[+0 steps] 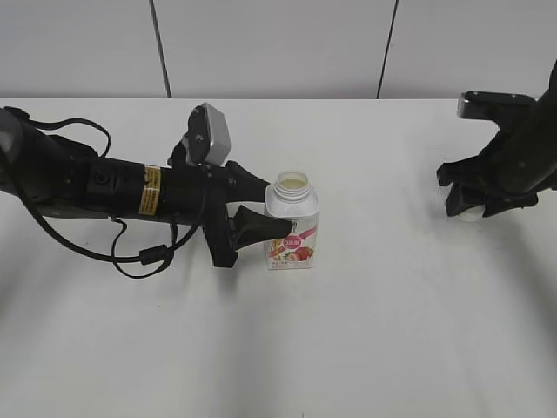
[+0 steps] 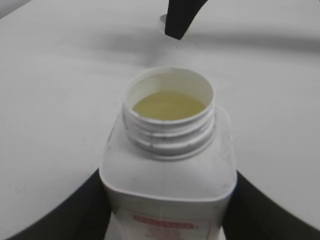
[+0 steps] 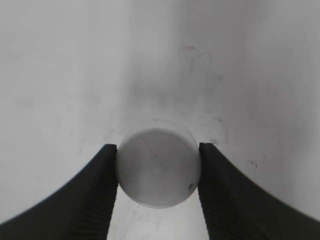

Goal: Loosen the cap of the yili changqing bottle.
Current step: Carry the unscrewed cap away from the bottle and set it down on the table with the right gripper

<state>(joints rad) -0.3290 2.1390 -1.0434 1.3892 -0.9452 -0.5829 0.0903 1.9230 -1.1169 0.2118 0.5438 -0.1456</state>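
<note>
The yili changqing bottle (image 1: 291,228) stands upright mid-table, white with a pink-red label. Its wide threaded neck is open, and pale yellowish liquid shows inside in the left wrist view (image 2: 170,165). My left gripper (image 1: 265,207) (image 2: 167,220) is shut on the bottle's body, one finger on each side. The cap (image 3: 159,167), round, white and flat-topped, is off the bottle and sits between the fingers of my right gripper (image 3: 158,148), which touch both its sides. In the exterior view my right gripper (image 1: 474,205) is far right, low at the table, with the cap (image 1: 470,214) just visible under it.
The white table (image 1: 392,331) carries only the bottle and the cap. A grey panelled wall (image 1: 278,43) runs behind its far edge. The left arm's black cables (image 1: 139,257) hang onto the table left of the bottle.
</note>
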